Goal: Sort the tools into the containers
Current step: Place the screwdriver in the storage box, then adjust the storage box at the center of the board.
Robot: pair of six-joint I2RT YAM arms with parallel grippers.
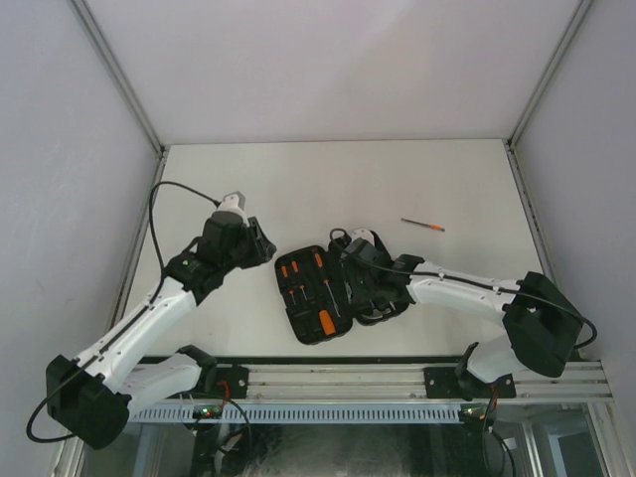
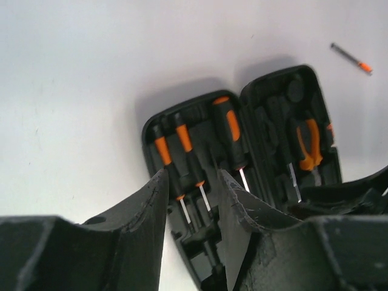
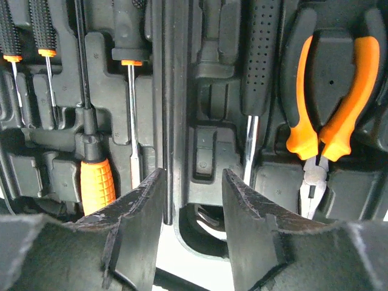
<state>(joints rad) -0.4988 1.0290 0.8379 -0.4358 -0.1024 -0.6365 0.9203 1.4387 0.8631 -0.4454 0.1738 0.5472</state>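
The right gripper point(image 3: 193, 176) hangs spread and empty over the open case's point(image 2: 267, 103) hinge. The left gripper point(image 2: 193, 176), also spread and empty, is near its left side. Screwdrivers point(image 2: 182, 142) and pliers point(image 3: 303, 121) sit in slots. A loose screwdriver point(image 1: 422, 225) lies well apart on the table point(image 1: 397, 179).

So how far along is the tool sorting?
Mostly done: screwdrivers and pliers sit in slots of the open case. In hand: nothing; left gripper and right gripper are open and empty by the case. Remaining: one thin screwdriver lying loose on the table.
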